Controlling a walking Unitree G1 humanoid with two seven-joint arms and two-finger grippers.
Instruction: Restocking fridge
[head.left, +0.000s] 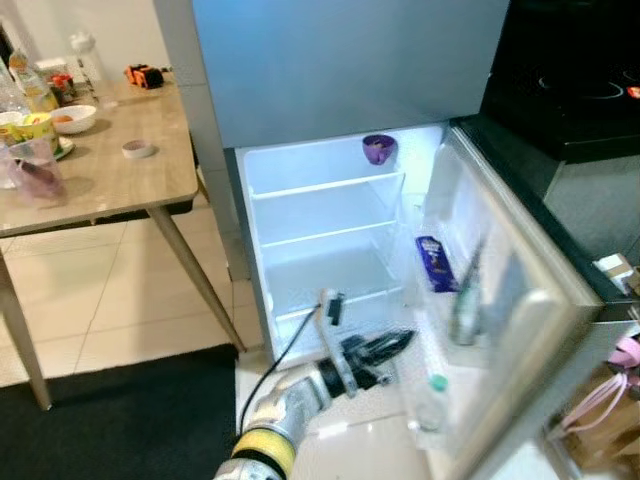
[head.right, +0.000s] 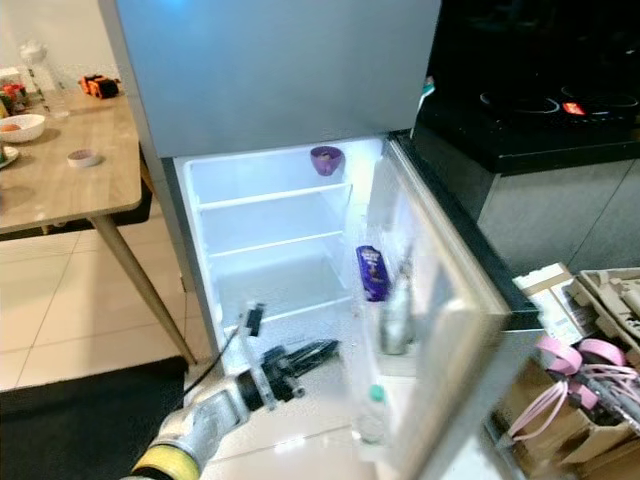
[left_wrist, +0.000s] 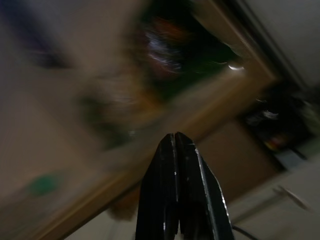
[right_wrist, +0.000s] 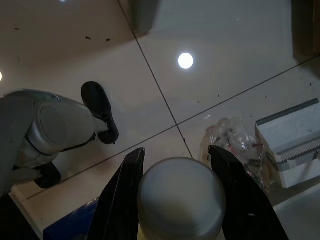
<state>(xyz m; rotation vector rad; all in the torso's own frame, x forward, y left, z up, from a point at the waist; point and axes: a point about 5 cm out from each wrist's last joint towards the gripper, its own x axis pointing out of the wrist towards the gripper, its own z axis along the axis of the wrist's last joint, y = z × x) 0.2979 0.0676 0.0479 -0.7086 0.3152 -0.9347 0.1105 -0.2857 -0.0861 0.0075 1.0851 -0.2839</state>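
My right pincer (right_wrist: 175, 165) grasps a grey round-topped container (right_wrist: 181, 197); my clenched left pincer (head.left: 385, 347) fronts the white open fridge (head.left: 330, 230), lower centre.

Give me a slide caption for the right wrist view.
Right gripper holding a round grey cap above the tiled floor.

No text, label, brand or number can be read anywhere. The blue packet (head.left: 434, 262) on the open fridge door's shelf carries print too blurred and small to make out, and the bottles (head.left: 28, 88) at the far left corner of the tabletop (head.left: 110, 175) show labels that cannot be read.
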